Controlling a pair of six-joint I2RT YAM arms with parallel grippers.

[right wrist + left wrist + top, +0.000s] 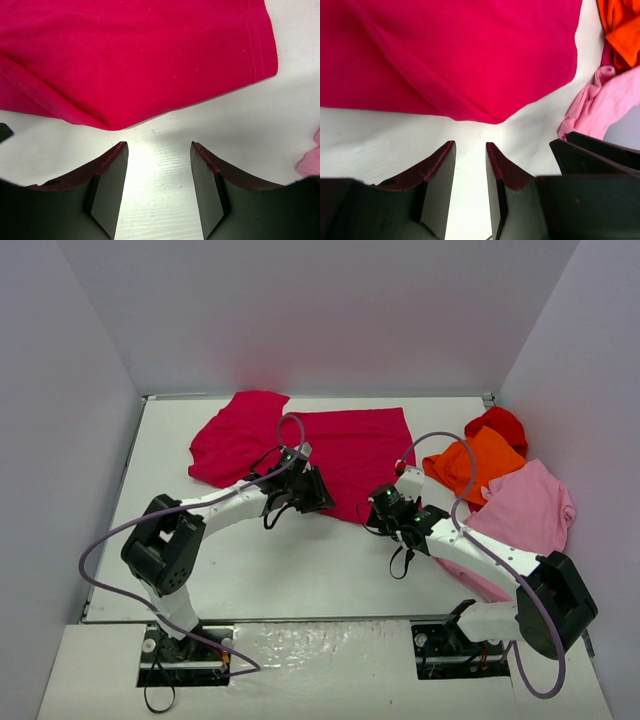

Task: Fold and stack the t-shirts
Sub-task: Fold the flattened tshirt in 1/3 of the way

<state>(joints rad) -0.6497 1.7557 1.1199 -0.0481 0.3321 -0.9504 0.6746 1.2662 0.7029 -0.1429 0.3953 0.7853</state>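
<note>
Lying in soft folds, crimson t-shirt (355,455) drapes smooth white table (300,570)

Crimson shirt (352,452), orange shirt (486,462), pink shirt (530,508)

A white table (300,570) sits boxed in by plain pale walls: a back wall (320,310), a left wall (50,440) and a right wall (590,370). A thin grey strip (127,465) edges its left side; close up, its painted surface shows faint grain
</note>
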